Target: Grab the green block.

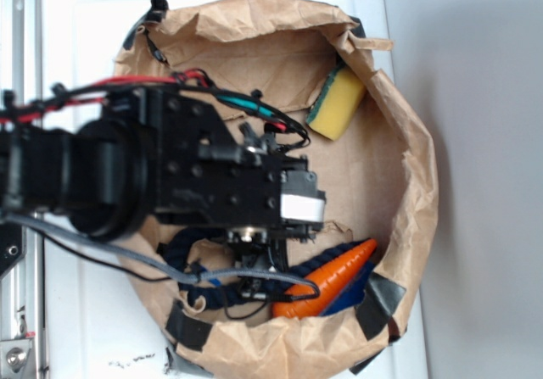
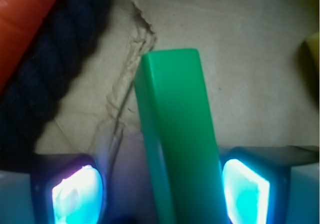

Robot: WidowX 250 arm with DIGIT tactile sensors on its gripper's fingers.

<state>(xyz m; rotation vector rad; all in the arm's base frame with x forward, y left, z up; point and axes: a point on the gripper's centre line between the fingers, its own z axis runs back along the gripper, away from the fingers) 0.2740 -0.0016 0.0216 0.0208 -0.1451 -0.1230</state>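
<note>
1. A white table (image 1: 76, 40) is seen from above, and a round basin lined with crumpled brown paper (image 1: 254, 31) is set on it.
2. The black arm (image 1: 170, 167) is stretched in from the left over the basin, with red, black and blue wires run along it; much of the basin floor is hidden beneath it.
3. A dark blue rope (image 2: 45, 78) is laid along the lower part of the basin, just beside an orange carrot (image 1: 331, 277) that is tilted up toward the right wall.
4. A yellow sponge (image 1: 339, 103) with a dark green layer is leaned against the upper right wall, well apart from the carrot.
5. The green block (image 2: 177, 134) is seen only in the wrist view, laid flat on the paper, with a torn paper edge to its left and the rope farther left.
6. The gripper (image 2: 162, 186) is spread apart, one glowing pad (image 2: 77, 191) standing clear on the block's left, the other just beside its right edge; whether that one touches cannot be told.
</note>
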